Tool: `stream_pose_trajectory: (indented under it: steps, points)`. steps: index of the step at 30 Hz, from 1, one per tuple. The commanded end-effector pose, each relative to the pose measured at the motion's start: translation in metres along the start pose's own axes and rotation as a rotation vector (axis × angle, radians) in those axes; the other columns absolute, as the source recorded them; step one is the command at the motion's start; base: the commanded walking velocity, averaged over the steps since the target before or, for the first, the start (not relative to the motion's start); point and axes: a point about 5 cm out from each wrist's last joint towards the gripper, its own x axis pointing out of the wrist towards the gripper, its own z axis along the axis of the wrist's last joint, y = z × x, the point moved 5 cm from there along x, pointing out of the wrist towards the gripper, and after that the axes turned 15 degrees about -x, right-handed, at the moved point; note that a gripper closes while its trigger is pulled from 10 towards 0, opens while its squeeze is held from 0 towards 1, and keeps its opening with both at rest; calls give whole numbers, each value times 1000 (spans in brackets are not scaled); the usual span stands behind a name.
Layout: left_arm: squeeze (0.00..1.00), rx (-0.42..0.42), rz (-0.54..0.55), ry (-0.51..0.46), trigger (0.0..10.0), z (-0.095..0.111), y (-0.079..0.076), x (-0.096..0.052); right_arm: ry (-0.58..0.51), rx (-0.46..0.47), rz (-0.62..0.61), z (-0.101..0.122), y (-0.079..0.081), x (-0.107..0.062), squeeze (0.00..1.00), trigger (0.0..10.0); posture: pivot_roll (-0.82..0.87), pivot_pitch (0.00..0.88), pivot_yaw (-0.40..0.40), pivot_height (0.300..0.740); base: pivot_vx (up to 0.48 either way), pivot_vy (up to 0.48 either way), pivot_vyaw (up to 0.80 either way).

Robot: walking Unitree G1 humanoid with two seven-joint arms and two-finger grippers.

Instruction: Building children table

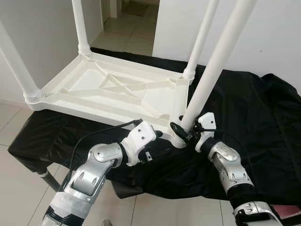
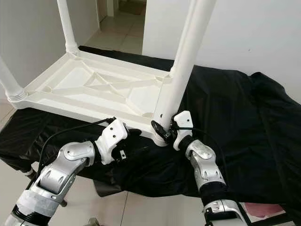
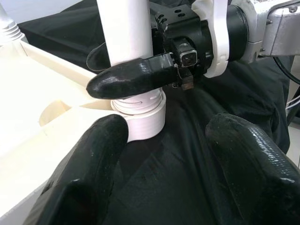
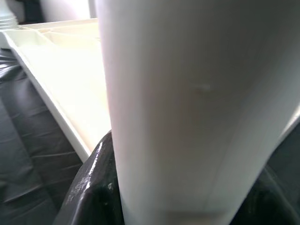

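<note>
Tabletop [image 1: 108, 89], white plastic, upside down on counter draped in black cloth [image 1: 254, 136]; ribbed underside with diagonal braces facing up. Four white legs pointing upward: far-left leg [image 1: 80, 26] seated in its corner socket, near-left leg [image 1: 19, 70] seated at the left corner, far-right leg [image 1: 202, 37] seated at the right rear corner, near leg [image 1: 214, 66] at the front-right corner, leaning slightly right, its threaded base sitting in the round corner socket [image 3: 140, 119]. Right end effector [image 1: 181, 129] clenched around the near leg just above the socket; black fingers [image 3: 126, 79] wrapped on the white tube, pressed against both sides in the right wrist view [image 4: 93, 187]. Right silver forearm [image 1: 230, 172] rising from lower right, white wrist housing just beside the leg. Left end effector [image 3: 164, 178] released, fingers spread, pointing at the same corner socket from the front; left finger [image 3: 84, 178] overlapping the tabletop rim, whether touching cannot be told, other finger [image 3: 253, 168] over the black cloth, neither touching the leg. Left arm [image 1: 94, 172] bent at the elbow, low in front of the counter edge, black cable looping from its wrist. Tiled floor [image 1: 19, 188] below; white walls behind, open doorway [image 1: 131, 23] at the top centre.
</note>
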Motion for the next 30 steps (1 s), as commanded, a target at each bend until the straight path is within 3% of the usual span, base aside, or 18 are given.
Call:
stream_pose_trajectory:
  steps: [1,4,6,8,10,14,18,26,28,29,30]
  points:
    - [0,1,31,-5,10000,0,0,1,71,-23,-33,-12,3,-5,0,10000,28,34,-87,740,0,0,0]
    - [0,1,29,-2,10000,-1,0,1,96,-7,-86,-15,3,-6,0,10000,28,38,-84,740,0,0,0]
    - [0,-2,26,2,10000,-2,-1,0,169,69,-269,-24,3,-10,0,10000,27,45,-80,740,0,0,0]
    - [0,-3,27,2,10000,-2,-1,-1,184,75,-312,-25,4,-12,0,10000,27,45,-80,740,0,0,0]
    - [0,-5,27,4,10000,-3,-2,-1,236,99,-452,-28,4,-17,0,10000,30,53,-84,740,0,0,0]
    - [0,-7,27,6,10000,-3,-3,-2,260,140,-545,-26,9,-20,0,10000,35,54,-89,740,0,0,0]
    - [0,-16,30,8,10000,-5,-4,-4,243,201,-554,-17,32,-12,0,10000,40,52,-88,740,0,0,0]
    - [0,-15,29,11,10000,-5,-4,-5,253,227,-550,-13,36,-13,0,10000,53,45,-89,740,0,0,0]
    - [0,-14,32,14,10000,-5,-4,-6,212,244,-551,-6,34,-10,4,10000,53,43,-88,740,0,0,0]
    - [0,-15,32,13,10000,-5,-4,-6,189,273,-552,-3,34,-9,1000,10000,53,39,-88,740,0,0,0]
    - [0,-17,33,11,10000,-5,-4,-5,169,294,-555,0,33,-9,1000,10000,54,38,-88,740,0,0,0]
